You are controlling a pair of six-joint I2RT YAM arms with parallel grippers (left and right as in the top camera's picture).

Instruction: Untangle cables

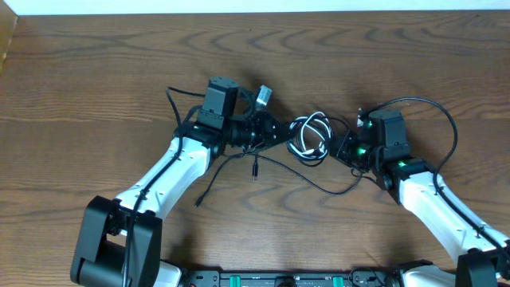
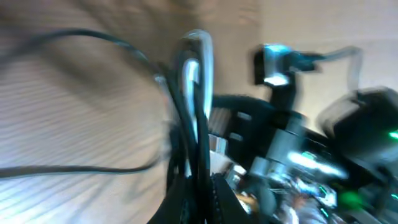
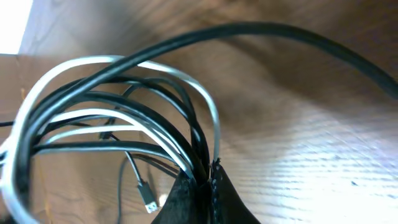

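Seeing brown wood-grain table (image 1: 96,72) filling the whole overhead frame. Seeing white-and-black left arm (image 1: 171,167) coming in from lower left and matching right arm (image 1: 438,207) coming in from lower right, both pointing toward frame centre.

Finding tangled bundle of thin black and white cords (image 1: 311,137) just above centre of overhead frame, strung between the two grippers, coiling in several loops.

Reading left gripper (image 1: 277,131) as clamped tight on left edge of that bundle. In left wrist view, heavily blurred, catching black and white strands running straight up from bottom centre.

Reading right gripper (image 1: 341,148) as pinched closed on right edge of the bundle. In right wrist view, seeing dark fingers (image 3: 183,202) meeting at bottom centre, with black and white loops fanning out to upper left.

Tracing loose black cord (image 1: 319,185) trailing off the bundle, lying on table below centre, curving toward right arm. Tracing second black strand (image 1: 209,187) running down toward lower left beside left arm.

Spotting silver plug (image 1: 262,95) sticking out above left gripper, upper centre. Spotting small dark plug end (image 1: 255,171) lying on table just below left gripper.
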